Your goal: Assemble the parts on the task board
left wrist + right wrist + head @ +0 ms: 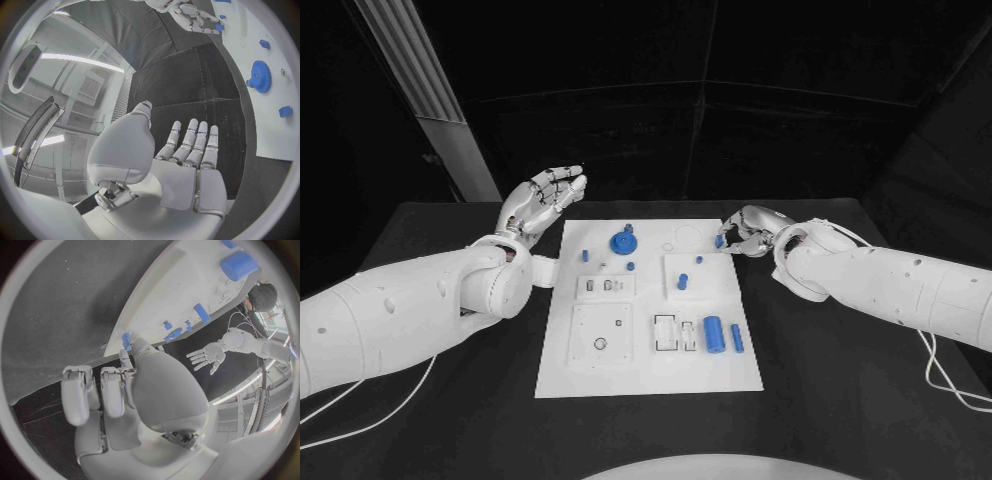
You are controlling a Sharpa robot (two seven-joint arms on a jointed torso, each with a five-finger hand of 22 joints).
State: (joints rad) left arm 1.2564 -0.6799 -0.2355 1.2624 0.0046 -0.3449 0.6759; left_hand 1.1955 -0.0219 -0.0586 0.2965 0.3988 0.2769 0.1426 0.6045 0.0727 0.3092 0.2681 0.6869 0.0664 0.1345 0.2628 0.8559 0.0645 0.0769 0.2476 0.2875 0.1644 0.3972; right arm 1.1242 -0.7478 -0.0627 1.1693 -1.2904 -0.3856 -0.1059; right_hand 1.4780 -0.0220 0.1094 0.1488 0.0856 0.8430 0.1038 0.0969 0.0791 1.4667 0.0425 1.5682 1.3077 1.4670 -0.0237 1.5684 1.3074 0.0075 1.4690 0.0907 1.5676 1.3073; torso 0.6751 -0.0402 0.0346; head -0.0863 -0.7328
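The white task board (646, 375) lies in the middle of the black table. On it are a blue gear (623, 241) near the far edge, a blue peg (682, 281) and a large blue cylinder (714, 333) beside a thin blue bar (737, 338). My right hand (750, 232) is curled at the board's far right edge and pinches a small blue part (721, 240), which shows at its fingertips (127, 340). My left hand (542, 200) is raised off the board's far left corner, holding nothing, fingers (190, 142) straight and apart. The gear (260, 76) lies nearer and to the right of them.
Small blue pieces (584, 256) lie on the board's left half, above white socket blocks (606, 286). A grey post (444, 110) rises behind the table's far left. Loose cables (949, 375) trail beside my right arm. Bare black table (834, 400) flanks the board.
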